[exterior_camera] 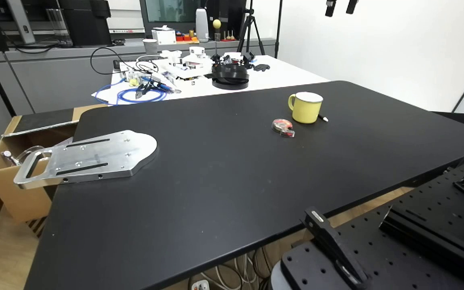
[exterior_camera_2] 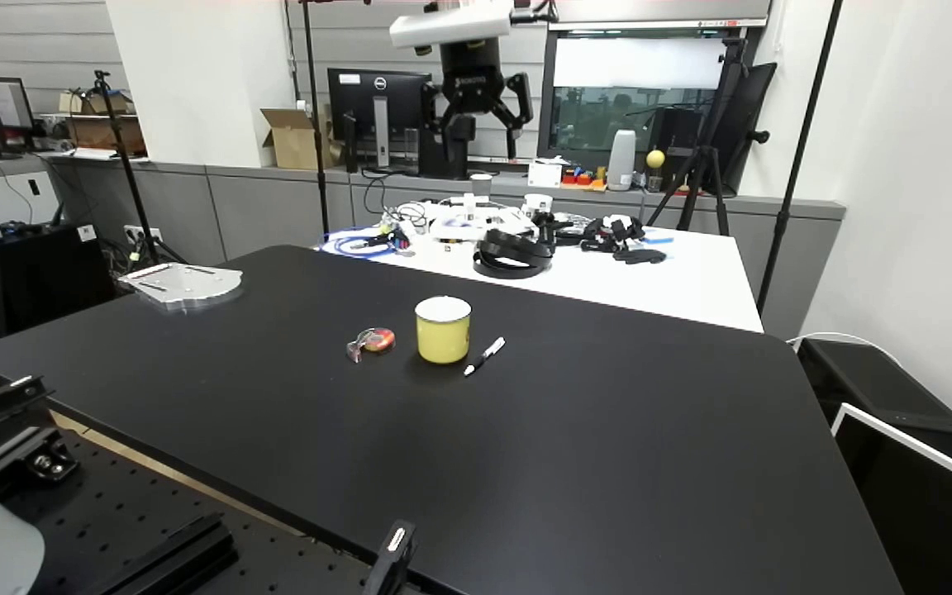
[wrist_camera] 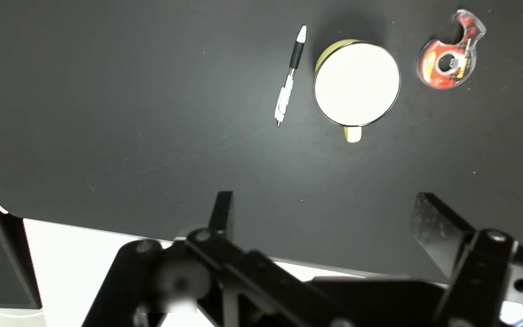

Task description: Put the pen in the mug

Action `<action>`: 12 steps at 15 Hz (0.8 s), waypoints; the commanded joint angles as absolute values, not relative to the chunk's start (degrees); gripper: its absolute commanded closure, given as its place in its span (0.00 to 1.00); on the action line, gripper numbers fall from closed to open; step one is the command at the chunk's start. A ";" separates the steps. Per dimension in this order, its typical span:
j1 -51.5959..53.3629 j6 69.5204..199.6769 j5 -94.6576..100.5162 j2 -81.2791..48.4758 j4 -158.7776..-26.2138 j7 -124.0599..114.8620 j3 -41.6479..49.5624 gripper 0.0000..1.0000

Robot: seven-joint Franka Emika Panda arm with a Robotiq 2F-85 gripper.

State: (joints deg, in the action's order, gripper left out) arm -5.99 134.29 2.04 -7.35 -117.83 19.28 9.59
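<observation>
on the black tabletop, the yellow mug stands upright; the pen lies just beside it, a tape dispenser near the mug's opposite side. the gripper hangs above, its jaws well apart.

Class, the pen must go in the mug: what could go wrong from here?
The pen lies close beside the mug, so the open gripper might knock the mug while reaching down. The slim pen lies flat on the tabletop and could roll or slip when pinched. A nudged mug might bump the tape dispenser on its opposite side.
</observation>
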 commanded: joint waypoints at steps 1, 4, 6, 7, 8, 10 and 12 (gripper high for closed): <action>-8.73 139.96 -0.59 -13.73 -115.38 20.75 8.46 0.00; -10.39 142.11 -2.57 -17.87 -114.86 20.02 7.69 0.00; -11.26 142.77 -2.74 -20.20 -114.41 19.55 7.33 0.00; -11.66 143.03 -2.68 -21.27 -114.12 19.35 7.29 0.00; -12.01 143.27 -2.50 -22.24 -113.86 19.11 7.30 0.00; -12.71 143.51 -2.09 -23.97 -113.38 18.75 7.33 0.00; -12.87 142.90 -0.99 -25.47 -112.67 17.77 7.83 0.00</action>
State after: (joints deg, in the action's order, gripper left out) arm -11.88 143.84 -2.13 -22.84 -115.45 20.03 8.01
